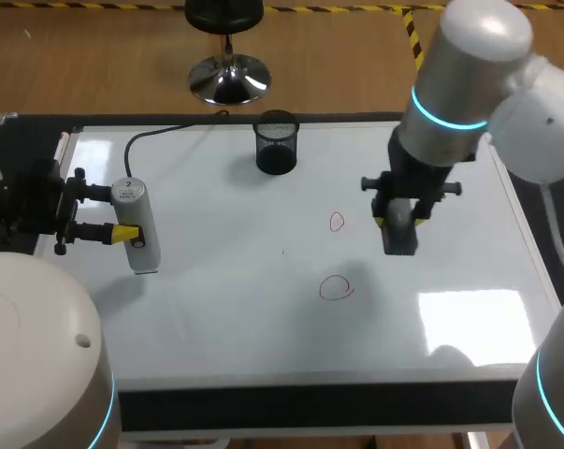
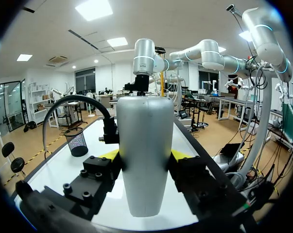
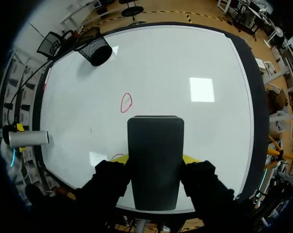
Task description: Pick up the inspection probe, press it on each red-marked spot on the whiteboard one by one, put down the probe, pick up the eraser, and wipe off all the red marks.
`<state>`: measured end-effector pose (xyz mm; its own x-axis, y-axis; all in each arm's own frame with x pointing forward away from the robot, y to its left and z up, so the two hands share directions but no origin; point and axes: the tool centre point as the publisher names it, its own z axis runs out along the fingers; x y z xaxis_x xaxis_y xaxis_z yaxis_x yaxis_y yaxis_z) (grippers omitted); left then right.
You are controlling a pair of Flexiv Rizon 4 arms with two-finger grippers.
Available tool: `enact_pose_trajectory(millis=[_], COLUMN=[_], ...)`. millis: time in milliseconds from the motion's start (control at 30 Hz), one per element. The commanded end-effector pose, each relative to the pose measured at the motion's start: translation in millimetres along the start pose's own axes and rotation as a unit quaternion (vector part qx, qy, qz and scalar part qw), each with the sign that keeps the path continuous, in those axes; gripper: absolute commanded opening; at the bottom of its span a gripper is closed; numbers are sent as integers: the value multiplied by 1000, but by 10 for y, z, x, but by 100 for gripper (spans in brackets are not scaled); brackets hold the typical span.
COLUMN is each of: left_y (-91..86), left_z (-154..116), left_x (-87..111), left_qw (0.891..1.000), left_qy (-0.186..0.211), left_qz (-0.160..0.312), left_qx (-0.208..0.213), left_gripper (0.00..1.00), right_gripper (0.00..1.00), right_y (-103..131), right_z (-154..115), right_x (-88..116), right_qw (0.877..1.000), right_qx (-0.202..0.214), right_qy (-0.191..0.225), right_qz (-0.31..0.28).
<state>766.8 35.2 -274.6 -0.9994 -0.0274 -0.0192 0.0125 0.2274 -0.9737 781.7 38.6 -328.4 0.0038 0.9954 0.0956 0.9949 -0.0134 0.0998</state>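
My left gripper (image 1: pixel 121 213) is shut on the silver inspection probe (image 1: pixel 135 224) at the whiteboard's (image 1: pixel 225 309) left side, well above the board; a black cable runs back from it. In the left wrist view the probe (image 2: pixel 145 150) fills the gap between the yellow-tipped fingers (image 2: pixel 110 155). My right gripper (image 1: pixel 400 220) is shut on the dark eraser (image 1: pixel 399 234), just right of the upper red mark (image 1: pixel 336 222). The lower red mark (image 1: pixel 336 288) lies nearer the front. In the right wrist view the eraser (image 3: pixel 155 160) points down at the board, with one red mark (image 3: pixel 126 103) ahead and another (image 3: pixel 118 157) half hidden beside it.
A black mesh cup (image 1: pixel 277 143) stands at the back middle of the board, also seen as the mesh cup (image 2: pixel 78 141) ahead of my left gripper and the mesh cup (image 3: pixel 96 51) far ahead of the right one. A dark frame (image 1: pixel 310 402) borders the board's front.
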Motion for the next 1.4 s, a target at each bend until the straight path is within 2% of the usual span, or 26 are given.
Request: enact_pose_trajectory(millis=[33,133,1033,1233,1400], left_y=[-26,-26,-26,-166,-380], left_z=[-2,-2,-2,97,201], left_x=[13,13,13,-28,-31], left_qw=[1000,1000,1000,1000,1000], left_qy=[-2,-2,-2,7,8], left_qz=[0,0,0,8,18], left_qx=[-1,-1,-1,-9,-9], left_gripper=[0,0,0,0,0], right_gripper=[0,0,0,0,0], right_y=[-129,-179,-179,-179,-179], right_z=[-108,-151,-151,-151,-151], right_x=[-235,-294,-294,-294,-294], right_qw=[1000,1000,1000,1000,1000], right_qx=[-17,-20,-20,-20,-20], right_qy=[6,-6,-6,-6,-6], right_qz=[3,13,13,13,13])
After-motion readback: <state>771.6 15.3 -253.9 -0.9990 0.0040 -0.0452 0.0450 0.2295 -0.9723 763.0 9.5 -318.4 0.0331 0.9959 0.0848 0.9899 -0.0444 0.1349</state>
